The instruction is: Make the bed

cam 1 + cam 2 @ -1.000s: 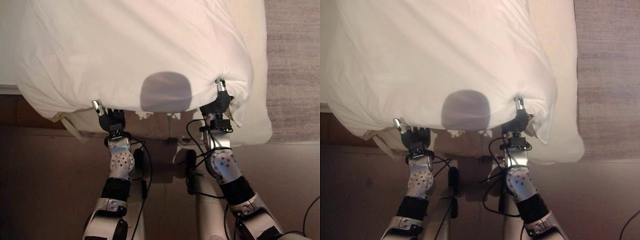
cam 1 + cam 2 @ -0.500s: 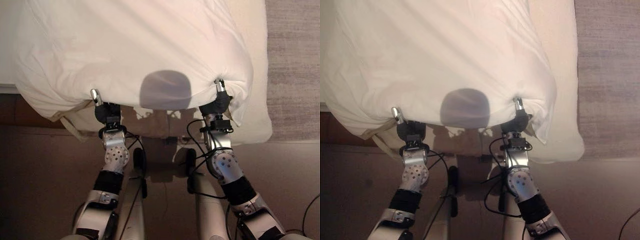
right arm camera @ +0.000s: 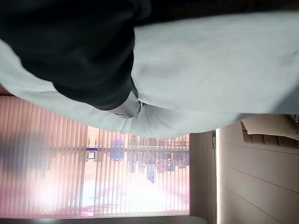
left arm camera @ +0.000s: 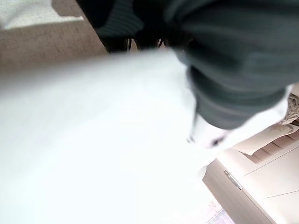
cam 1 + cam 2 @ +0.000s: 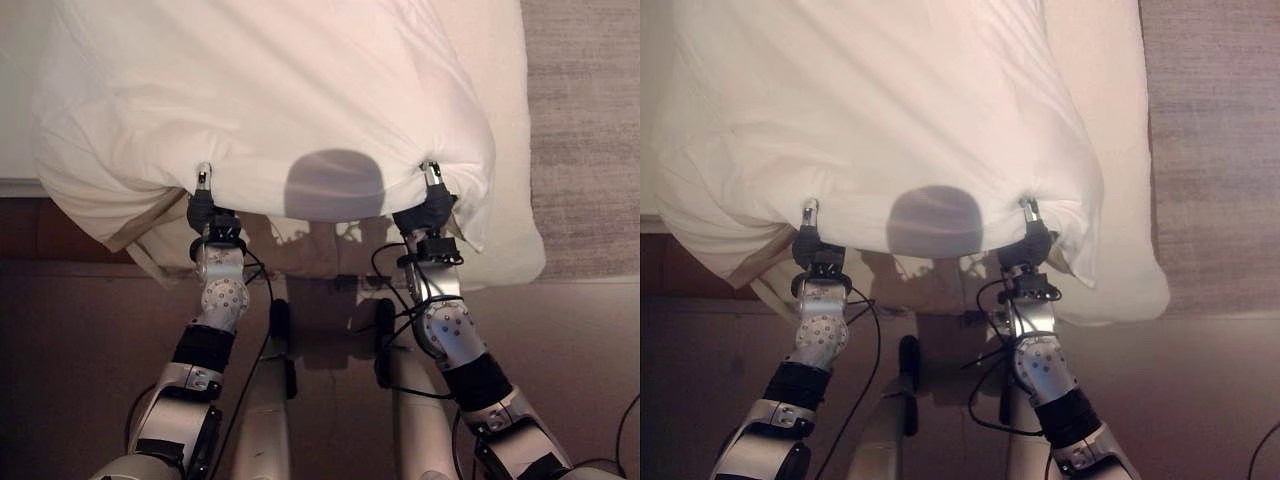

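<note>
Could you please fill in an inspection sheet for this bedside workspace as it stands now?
Surface: bed, its mattress edge bare beside the duvet.
Job's things: white duvet bunched over the bed, its near edge lifted.
Clutter: nothing seen.
Robot hands: left robot hand and right robot hand both pinch the duvet's near edge, thumbs on top, set apart.
Cables: nothing seen beyond the robot's own.
Surroundings: grey rug beside the bed; dark wood floor in front; vertical blinds at a window.

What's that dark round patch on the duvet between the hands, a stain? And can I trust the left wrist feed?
Eye views: the patch on the duvet looks like a soft-edged shadow, not a stain. Left wrist view: cloth is blurred and washed out near the left hand; unreliable. Right wrist view: bright backlit blinds.
</note>
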`<state>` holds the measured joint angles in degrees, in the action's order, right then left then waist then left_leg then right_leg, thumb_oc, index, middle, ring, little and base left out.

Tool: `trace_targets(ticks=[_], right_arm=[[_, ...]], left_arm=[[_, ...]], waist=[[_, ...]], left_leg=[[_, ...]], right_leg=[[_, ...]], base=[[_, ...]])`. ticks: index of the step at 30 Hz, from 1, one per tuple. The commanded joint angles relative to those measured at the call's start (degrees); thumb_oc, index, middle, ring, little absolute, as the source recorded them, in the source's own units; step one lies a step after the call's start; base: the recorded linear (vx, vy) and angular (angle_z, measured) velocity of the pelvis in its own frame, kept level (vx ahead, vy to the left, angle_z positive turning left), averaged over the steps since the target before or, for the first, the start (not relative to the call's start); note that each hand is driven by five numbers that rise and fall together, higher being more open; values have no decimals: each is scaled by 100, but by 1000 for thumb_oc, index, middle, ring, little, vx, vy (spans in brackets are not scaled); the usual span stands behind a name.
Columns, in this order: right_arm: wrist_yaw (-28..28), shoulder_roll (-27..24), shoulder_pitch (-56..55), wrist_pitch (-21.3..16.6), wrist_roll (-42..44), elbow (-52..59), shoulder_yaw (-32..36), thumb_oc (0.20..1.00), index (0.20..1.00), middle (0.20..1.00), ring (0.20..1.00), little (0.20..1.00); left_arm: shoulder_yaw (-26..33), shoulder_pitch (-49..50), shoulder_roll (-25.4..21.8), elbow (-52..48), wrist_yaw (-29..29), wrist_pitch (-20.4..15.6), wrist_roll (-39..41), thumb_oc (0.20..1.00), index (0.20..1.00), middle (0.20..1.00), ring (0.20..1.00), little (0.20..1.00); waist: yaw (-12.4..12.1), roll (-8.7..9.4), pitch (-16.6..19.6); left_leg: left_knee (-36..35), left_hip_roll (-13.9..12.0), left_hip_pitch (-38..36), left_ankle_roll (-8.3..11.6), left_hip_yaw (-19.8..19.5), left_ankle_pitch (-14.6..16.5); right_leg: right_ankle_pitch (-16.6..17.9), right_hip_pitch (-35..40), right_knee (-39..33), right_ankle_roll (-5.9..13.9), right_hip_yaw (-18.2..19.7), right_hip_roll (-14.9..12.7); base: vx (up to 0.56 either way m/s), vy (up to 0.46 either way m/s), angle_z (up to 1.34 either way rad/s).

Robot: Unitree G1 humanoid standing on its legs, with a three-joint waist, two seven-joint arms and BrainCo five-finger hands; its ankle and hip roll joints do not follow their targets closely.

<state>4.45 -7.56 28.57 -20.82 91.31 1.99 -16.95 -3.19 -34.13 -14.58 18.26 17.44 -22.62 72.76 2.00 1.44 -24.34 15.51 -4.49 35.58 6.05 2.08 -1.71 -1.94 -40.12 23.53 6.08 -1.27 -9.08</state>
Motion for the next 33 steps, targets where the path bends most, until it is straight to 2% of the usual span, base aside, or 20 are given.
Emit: trace_targets(ticks=[1, 8, 9, 11, 12, 13, 14, 19, 20, 21, 22, 23, 24, 25, 26, 29, 30, 31, 32, 33], right_arm=[[267, -127, -364, -155, -253, 867, 240, 200, 200, 200, 200, 200], [12, -211, -905, -222, -410, 753, 714, 200, 200, 200, 200, 200], [-79, -243, -970, -272, -493, 583, 870, 200, 200, 200, 200, 200], [-117, -241, -1005, -316, -468, 484, 935, 200, 200, 200, 200, 200], [-141, -384, -1127, -305, -551, 294, 1096, 200, 200, 200, 200, 200], [-138, -387, -1124, -304, -550, 290, 1099, 200, 200, 200, 200, 200], [-261, -478, -1232, -313, -683, 127, 1170, 200, 200, 200, 200, 200], [-808, -529, -1292, -527, -1033, -295, 1452, 200, 200, 200, 200, 200], [-955, -511, -1303, -639, -1181, -367, 1496, 200, 200, 200, 200, 200], [-911, -538, -1501, -586, -1364, -351, 1606, 200, 200, 200, 200, 200], [-916, -532, -1505, -585, -1369, -344, 1609, 200, 200, 200, 200, 200], [-908, -430, -1849, -506, -1459, -240, 1644, 200, 200, 200, 200, 200], [-910, -424, -1861, -505, -1462, -231, 1644, 200, 200, 200, 200, 200], [-856, -316, -1979, -435, -1546, -233, 1694, 200, 200, 200, 200, 200], [-854, -246, -1982, -402, -1619, -310, 1611, 200, 200, 200, 200, 200], [-733, -221, -1984, -332, -1627, -510, 1462, 200, 200, 200, 200, 200], [-761, -212, -1989, -352, -1686, -551, 1383, 200, 200, 200, 200, 200], [-763, -212, -1988, -352, -1688, -549, 1381, 200, 200, 200, 200, 200], [-737, -246, -1996, -382, -1779, -638, 1310, 200, 200, 200, 200, 200], [-735, -245, -1993, -382, -1777, -640, 1310, 200, 200, 200, 200, 200]], left_arm=[[166, -66, 100, -178, -290, -140, -362, 200, 200, 200, 200, 200], [716, 945, 581, -790, -374, -432, -254, 200, 200, 200, 200, 200], [922, 1092, 653, -980, -286, -594, -334, 200, 200, 200, 200, 200], [1042, 1203, 718, -1113, -209, -673, -352, 200, 200, 200, 200, 200], [1258, 1386, 775, -1306, -141, -811, -447, 200, 200, 200, 200, 200], [1255, 1392, 784, -1325, -122, -809, -464, 200, 200, 200, 200, 200], [1382, 1511, 763, -1468, 31, -954, -602, 200, 200, 200, 200, 200], [1496, 1547, 679, -1503, 471, -1110, -896, 200, 200, 200, 200, 200], [1519, 1563, 647, -1468, 431, -1052, -870, 200, 200, 200, 200, 200], [1307, 1683, 552, -1497, -22, -818, -733, 200, 200, 200, 200, 200], [1305, 1682, 546, -1491, -34, -819, -723, 200, 200, 200, 200, 200], [1038, 1911, 492, -1528, -496, -604, -630, 200, 200, 200, 200, 200], [1034, 1918, 486, -1523, -508, -607, -620, 200, 200, 200, 200, 200], [896, 2026, 343, -1518, -733, -465, -535, 200, 200, 200, 200, 200], [817, 2136, 292, -1537, -803, -390, -698, 200, 200, 200, 200, 200], [845, 2288, 196, -1635, -940, -249, -892, 200, 200, 200, 200, 200], [802, 2286, 238, -1703, -903, -230, -938, 200, 200, 200, 200, 200], [804, 2287, 240, -1708, -897, -228, -943, 200, 200, 200, 200, 200], [793, 2288, 232, -1725, -929, -161, -1066, 200, 200, 200, 200, 200], [795, 2287, 232, -1728, -927, -159, -1069, 200, 200, 200, 200, 200]], waist=[[242, -480, 416], [119, -399, 393], [-19, -216, 313], [-63, -136, 315], [-40, -44, 291], [-50, -47, 302], [-108, -15, 298], [-241, -77, 348], [-268, -66, 350], [-150, -40, 282], [-155, -30, 291], [-104, 10, 223], [-98, 26, 254], [-36, -100, 238], [-78, -169, 234], [-81, -166, 217], [-44, -162, 183], [-43, -151, 187], [23, -118, 155], [17, -105, 163]], left_leg=[[-573, 140, -173, -76, -54, -361], [-851, 15, -704, 191, -273, -734], [-665, 124, -804, 219, -754, -683], [-718, 95, -871, 175, -1003, -650], [-902, -377, -1030, 131, -925, -701], [-934, -386, -1023, 135, -919, -739], [-1298, -794, -1191, 177, -1110, -952], [-1753, -1059, -1345, 329, -1613, -1225], [-1567, -938, -1315, 318, -1671, -1091], [-711, -621, -1100, 158, -1024, -327], [-657, -601, -1056, 145, -1021, -318], [155, -49, -820, -61, -889, 393], [206, -14, -755, -82, -884, 390], [537, 320, -567, -282, -605, 745], [599, 335, -603, -365, -415, 824], [114, 453, -846, -449, -4, 663], [-100, 547, -979, -474, 64, 590], [-125, 556, -981, -474, 71, 568], [-380, 729, -1158, -573, 152, 473], [-390, 735, -1149, -574, 166, 456]], right_leg=[[136, 285, -531, 11, -117, 414], [-159, 870, -627, -190, -271, 578], [-209, 998, -583, -231, -215, 567], [-229, 999, -524, -250, -172, 586], [-357, 987, -333, -238, -127, 523], [-328, 963, -342, -243, -120, 532], [-366, 891, -164, -171, -5, 484], [-249, 744, -121, 75, 310, 296], [-105, 798, -281, 177, 410, 205], [301, 1044, -708, 462, 443, -315], [341, 1037, -746, 476, 455, -328], [1257, 1294, -1468, 633, 669, -886], [1319, 1286, -1538, 656, 675, -919], [2356, 1336, -2296, 624, 386, -1544], [2204, 1420, -2432, 524, 83, -1478], [1199, 1243, -1909, 320, -514, -699], [905, 1150, -1714, 224, -494, -267], [902, 1130, -1696, 221, -483, -276], [514, 974, -1150, 50, -201, 503], [517, 949, -1136, 49, -186, 498]], base=[[-1, -109, -15], [6, -173, -2], [-18, -61, 9], [-18, -59, 11], [-20, -37, 10], [-17, 114, 16], [-3, 116, 23], [-8, 384, 7], [-47, 618, -15], [-57, 628, -17], [-3, 895, -19], [15, 495, -3], [54, 1038, 5], [23, 860, 9], [15, 1100, -2], [-52, 615, -74], [-46, 298, -98], [-48, 335, -59], [-33, 205, -42], [-61, 331, -31]])
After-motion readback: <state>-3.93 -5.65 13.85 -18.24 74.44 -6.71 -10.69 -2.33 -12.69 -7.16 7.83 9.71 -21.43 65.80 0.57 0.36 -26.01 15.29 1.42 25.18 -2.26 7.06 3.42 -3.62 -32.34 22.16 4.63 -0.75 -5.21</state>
